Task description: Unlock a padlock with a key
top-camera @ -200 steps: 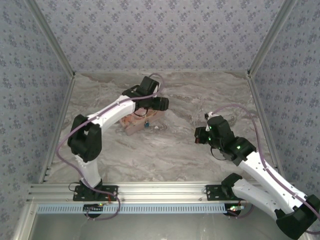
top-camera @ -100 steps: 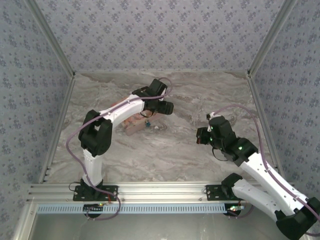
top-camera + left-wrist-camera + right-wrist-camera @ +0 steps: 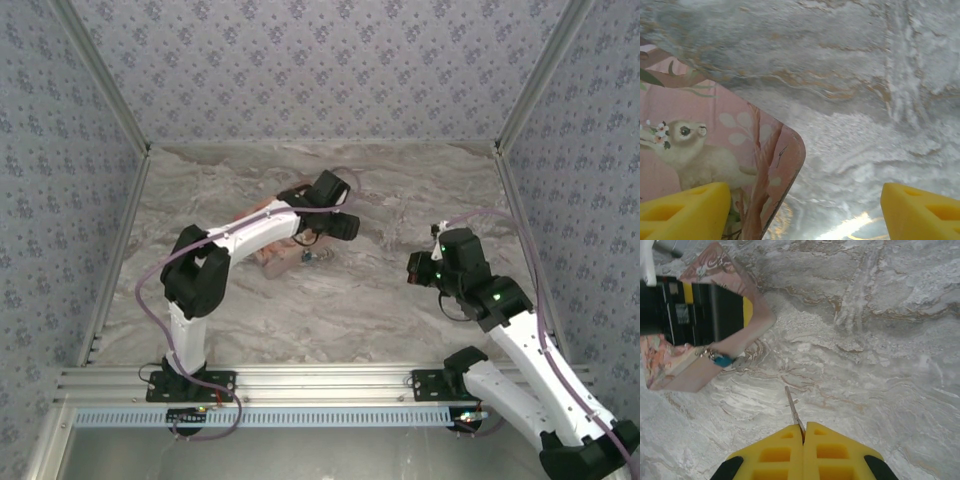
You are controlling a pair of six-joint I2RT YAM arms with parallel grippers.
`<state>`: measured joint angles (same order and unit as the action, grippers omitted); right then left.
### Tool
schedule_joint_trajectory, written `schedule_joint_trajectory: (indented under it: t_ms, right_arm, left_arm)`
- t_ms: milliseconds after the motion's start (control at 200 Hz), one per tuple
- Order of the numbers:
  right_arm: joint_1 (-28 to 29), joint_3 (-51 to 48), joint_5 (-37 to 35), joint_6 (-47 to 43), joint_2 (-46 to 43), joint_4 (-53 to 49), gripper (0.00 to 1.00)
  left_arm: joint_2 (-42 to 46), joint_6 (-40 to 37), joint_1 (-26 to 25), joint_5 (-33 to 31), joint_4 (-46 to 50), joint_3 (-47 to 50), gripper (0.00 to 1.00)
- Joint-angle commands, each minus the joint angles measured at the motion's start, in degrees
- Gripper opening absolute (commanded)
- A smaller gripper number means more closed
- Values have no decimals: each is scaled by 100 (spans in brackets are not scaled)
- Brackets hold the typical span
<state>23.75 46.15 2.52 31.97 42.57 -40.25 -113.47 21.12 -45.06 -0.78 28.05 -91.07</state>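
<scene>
I am watching the right claw (image 3: pixel 802 436) pinching the key (image 3: pixel 793 407) between its closed yellow tips. The thin silvery blade is sticking out ahead of the tips, its long axis leaning a little to the left and its free end pointing away from the claw over the bench (image 3: pixel 880 355).

Ahead of that claw and off to its left, the padlock (image 3: pixel 723 360) is lying right at the near edge of the pink box (image 3: pixel 682 372). Its teal body is on the claw's side and a silvery bit is showing just to the left of it. The left claw (image 3: pixel 702 310) is hanging directly over the box, just beyond the padlock. Its yellow fingers (image 3: pixel 685 210) are standing wide apart, gripping nothing, with the box's rounded corner lying beneath the left-hand one.

The bench is showing a grey-white marble pattern with tan veins. Blue-grey flowered wallpaper (image 3: pixel 320 70) is closing it in on three sides, and an aluminium rail (image 3: pixel 300 380) is running along the near edge.

The left arm (image 3: pixel 250 232) is rising to a bent elbow and stretching forward and rightward to the box. The right arm (image 3: pixel 520 340) is leaning in from the lower right, its wrist facing left, well apart from the left claw.
</scene>
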Motion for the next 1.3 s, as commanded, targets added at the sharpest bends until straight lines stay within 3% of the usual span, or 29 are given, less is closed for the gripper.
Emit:
schedule_joint_trajectory:
  t_ms: [0,140,320,680,790,959,1104,1299]
  right_arm:
    - [-442,191,652,-237,-39,-283,0]
    - [-1038,270,1240,-573,30,-458,0]
    - [-1482,238,1489,-753,214,-501,0]
    - [-1641,19,1664,-698,752,172,0]
    - [-1628,-127,1725,-641,779,272,0]
    - [-1524,-264,1775,-444,753,368,0]
    - [-1417,-288,1596,-398,774,381,0]
    - [-1309,-230,1535,-360,896,413,0]
  left_arm:
    - [4,226,-267,403,414,228,78]
    - [124,232,-493,730,483,256,75]
    - [360,129,-728,798,847,378,75]
    - [1936,268,-594,442,685,1312,80]
    - [2592,595,-220,115,622,1711,82]
    - [3293,1036,856,175,543,2309,82]
    - [3136,822,1356,449,511,2267,82]
    - [2616,797,1622,458,391,2147,81]
